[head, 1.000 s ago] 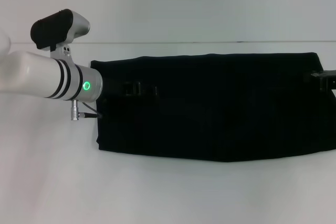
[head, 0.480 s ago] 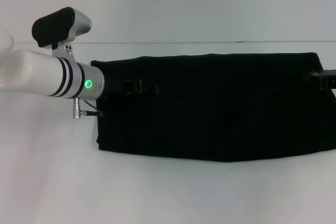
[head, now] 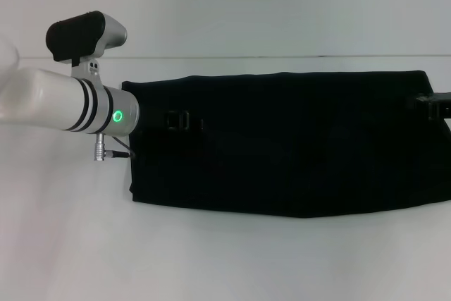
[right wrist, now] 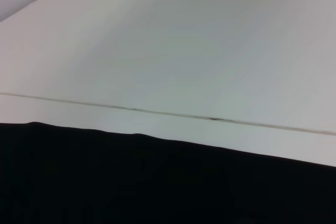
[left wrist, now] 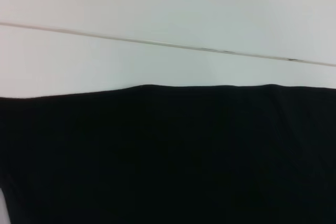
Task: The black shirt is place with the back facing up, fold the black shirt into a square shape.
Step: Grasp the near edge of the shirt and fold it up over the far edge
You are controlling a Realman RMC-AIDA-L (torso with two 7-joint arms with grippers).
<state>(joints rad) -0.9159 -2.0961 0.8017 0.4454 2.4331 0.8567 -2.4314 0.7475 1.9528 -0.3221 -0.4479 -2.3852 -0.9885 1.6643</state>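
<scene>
The black shirt (head: 296,146) lies flat on the white table (head: 225,259) as one long band running left to right, with no lettering showing. My left arm reaches in from the left, and its gripper (head: 182,120) hangs over the band's left part, dark against the dark cloth. My right gripper (head: 435,107) sits at the band's right end, by the frame edge. The left wrist view holds the black shirt (left wrist: 168,156) and its far edge, with white table beyond. The right wrist view shows the black shirt (right wrist: 131,182) the same way.
The white tabletop extends in front of the shirt and to its left. A thin seam line (head: 282,56) crosses the surface just behind the shirt's far edge.
My left arm has hardly moved, and the dark gripper shape over the cloth looks shorter. The shirt and right gripper have not moved.
</scene>
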